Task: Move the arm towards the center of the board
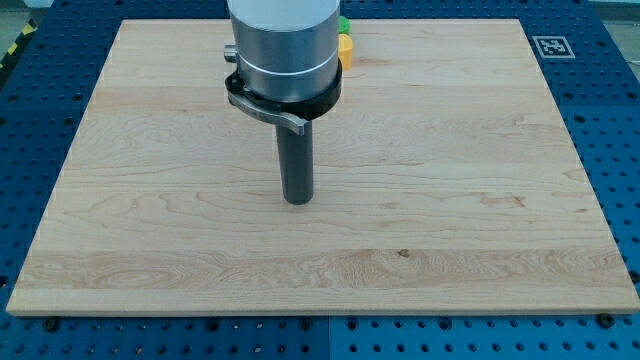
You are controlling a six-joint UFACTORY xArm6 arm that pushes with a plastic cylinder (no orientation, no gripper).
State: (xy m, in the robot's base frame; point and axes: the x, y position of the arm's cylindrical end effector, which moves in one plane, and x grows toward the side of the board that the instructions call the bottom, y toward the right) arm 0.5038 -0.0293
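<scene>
My tip [298, 200] is sitting almost on the desk [480, 200] centre.
The end effector, a bare rod gripping nothing, is standing slightly towards the desk's left edge of centre; yellow block [346, 50] and green block [343, 24] are lying at the top edge.

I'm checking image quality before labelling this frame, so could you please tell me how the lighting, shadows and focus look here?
In the camera view, lighting is even and soft, with no harsh glare on the wooden board; my tip casts only a faint shadow at its base; the wood grain looks sharp; the arm's metal collar shows a mild sheen and hides most of the yellow block and green block behind it.
</scene>
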